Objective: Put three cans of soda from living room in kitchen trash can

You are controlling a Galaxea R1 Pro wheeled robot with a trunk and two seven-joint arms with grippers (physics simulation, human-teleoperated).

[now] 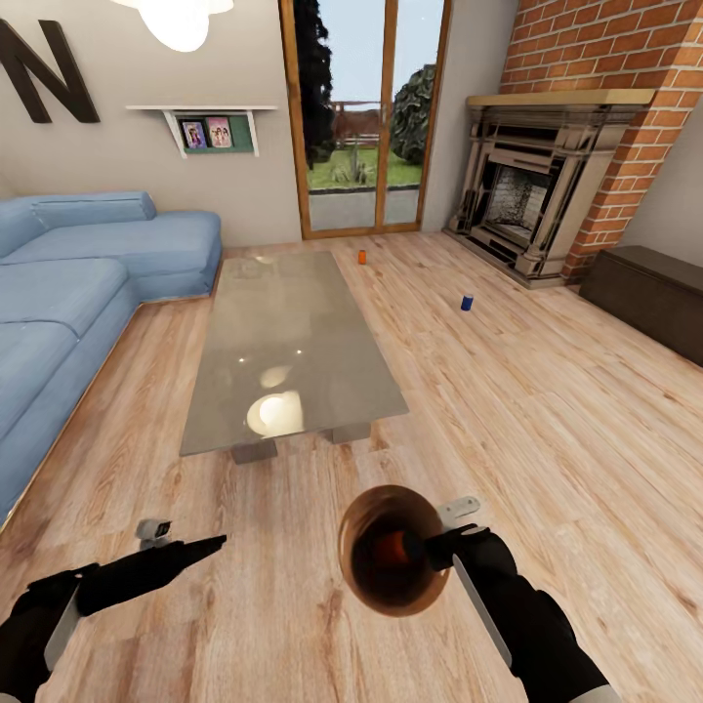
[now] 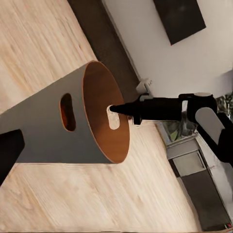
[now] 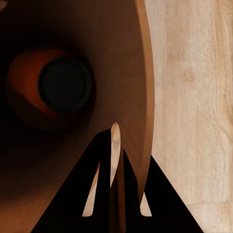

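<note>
sofa [image 1: 59,283] cut off, can [image 3: 53,87] in shadow

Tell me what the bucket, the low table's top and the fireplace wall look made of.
Bucket: probably metal, matte grey outside, glossy copper-brown inside that catches light. Low table's top: glass, given the lamp reflections on it. Fireplace wall: red brick with pale mortar lines.

A light wood plank floor [image 1: 547,410] is being shown across the room. A blue sectional sofa [image 1: 88,283] is being seen against the beige wall [image 1: 137,59], beside a long glass tabletop [image 1: 288,342] that is being lit by lamp reflections. Daylight is being admitted through wood-framed glass doors [image 1: 363,117]. A beige ornate fireplace [image 1: 532,186] is being framed by red brick [image 1: 605,49], and a small wall shelf [image 1: 207,127] is being occupied by photos.
</note>
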